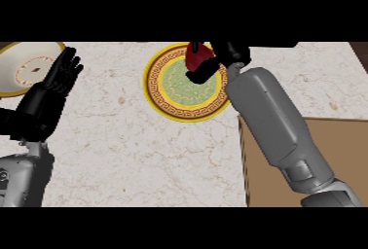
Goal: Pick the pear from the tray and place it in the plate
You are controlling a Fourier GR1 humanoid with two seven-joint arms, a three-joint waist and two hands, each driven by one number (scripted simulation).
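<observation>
A round plate [179, 97] with a yellow rim, dark patterned band and green centre lies on the counter at top centre. My right hand [219, 56] reaches over its upper right part, fingers curled round a dark red pear [197, 59], which it partly hides. The brown tray [323, 160] sits at the lower right, under my right forearm. My left hand [54, 82] rests open at the left, fingers up, away from the plate.
A cream-coloured plate [22, 68] with a gold rim sits at the top left, partly behind my left hand. The marble counter [137, 155] stretches between the two arms.
</observation>
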